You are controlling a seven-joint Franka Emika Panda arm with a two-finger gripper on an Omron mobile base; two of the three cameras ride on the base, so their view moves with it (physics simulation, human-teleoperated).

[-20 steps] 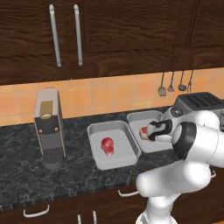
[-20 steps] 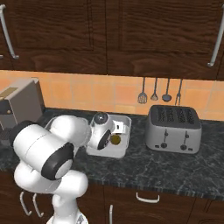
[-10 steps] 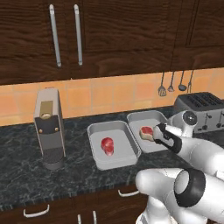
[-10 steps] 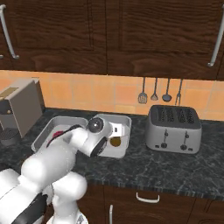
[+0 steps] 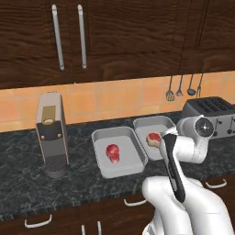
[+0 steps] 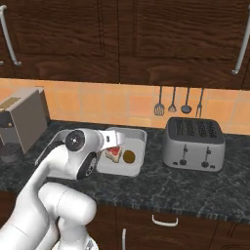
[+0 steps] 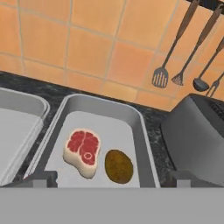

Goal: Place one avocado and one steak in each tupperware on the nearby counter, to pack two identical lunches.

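Two light-grey tupperware trays stand side by side on the dark counter (image 5: 27, 183). The left tupperware (image 5: 102, 169) holds one red steak (image 5: 112, 153). In the right tupperware (image 7: 140, 135) lie a steak (image 7: 83, 151) and a dull green-brown avocado (image 7: 119, 166), side by side and apart from the fingers. My gripper (image 7: 111, 180) hovers over the near end of this tray, open, its fingertips (image 7: 41, 178) spread wide with nothing between them. The same steak (image 6: 113, 152) and avocado (image 6: 129, 156) show in the right base view, just past my wrist.
A silver toaster (image 6: 194, 142) stands right of the trays, close to the right tray's side. A coffee machine (image 5: 51, 133) stands at the left. Several utensils (image 6: 178, 100) hang on the orange tiled wall behind. Dark cabinets hang overhead.
The hand has drawn back and up from the right tupperware and the arm has swung round. The jaws have spread a little wider. The avocado lies free in the tray.
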